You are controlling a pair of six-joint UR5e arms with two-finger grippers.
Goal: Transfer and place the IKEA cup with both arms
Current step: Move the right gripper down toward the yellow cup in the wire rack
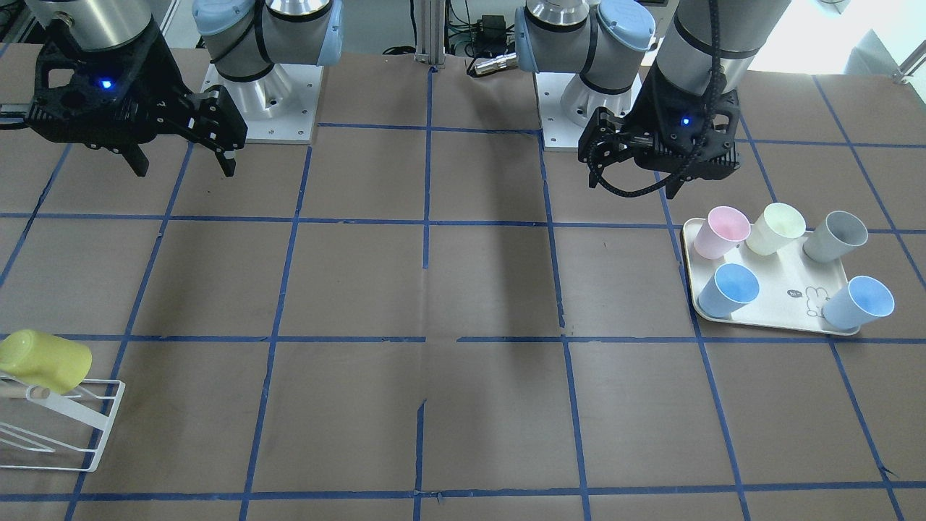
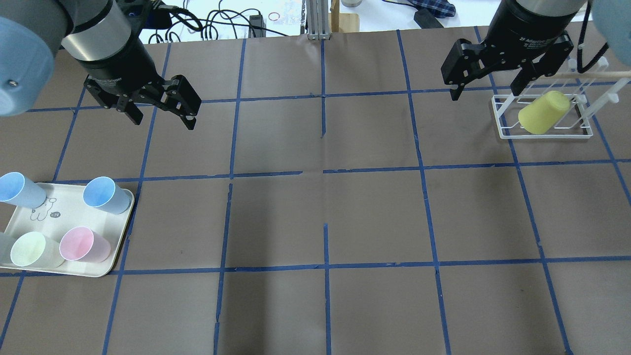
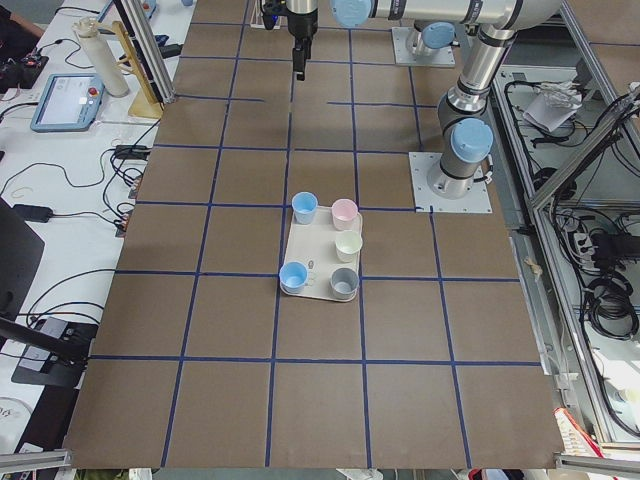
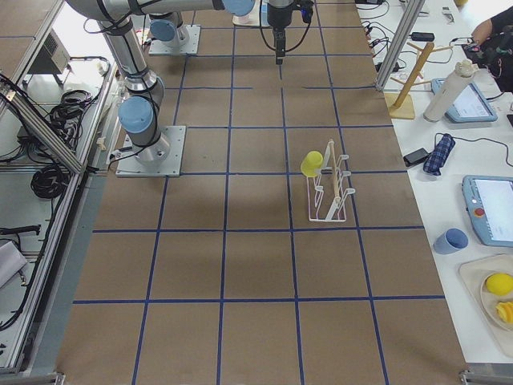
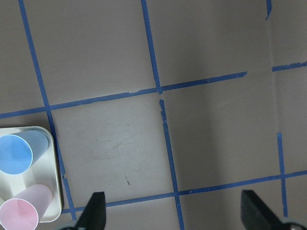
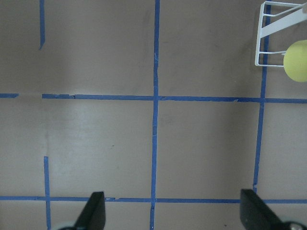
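Observation:
The bright yellow IKEA cup (image 2: 543,112) lies tilted on a white wire rack (image 2: 542,137) at the table's far right. It also shows in the front view (image 1: 43,360), the right side view (image 4: 312,164) and at the edge of the right wrist view (image 6: 297,60). My right gripper (image 2: 484,93) hangs open and empty above the table, just left of the rack. It also shows in the front view (image 1: 186,171). My left gripper (image 2: 163,121) is open and empty above the table, beyond the tray, and also shows in the front view (image 1: 633,187).
A cream tray (image 2: 74,217) at the near left holds a pink cup (image 2: 84,245), a pale cream-yellow cup (image 2: 30,249), a grey cup (image 1: 835,236) and two light-blue cups (image 2: 104,194). Blue tape lines grid the brown table. Operator gear lies beyond the far edge.

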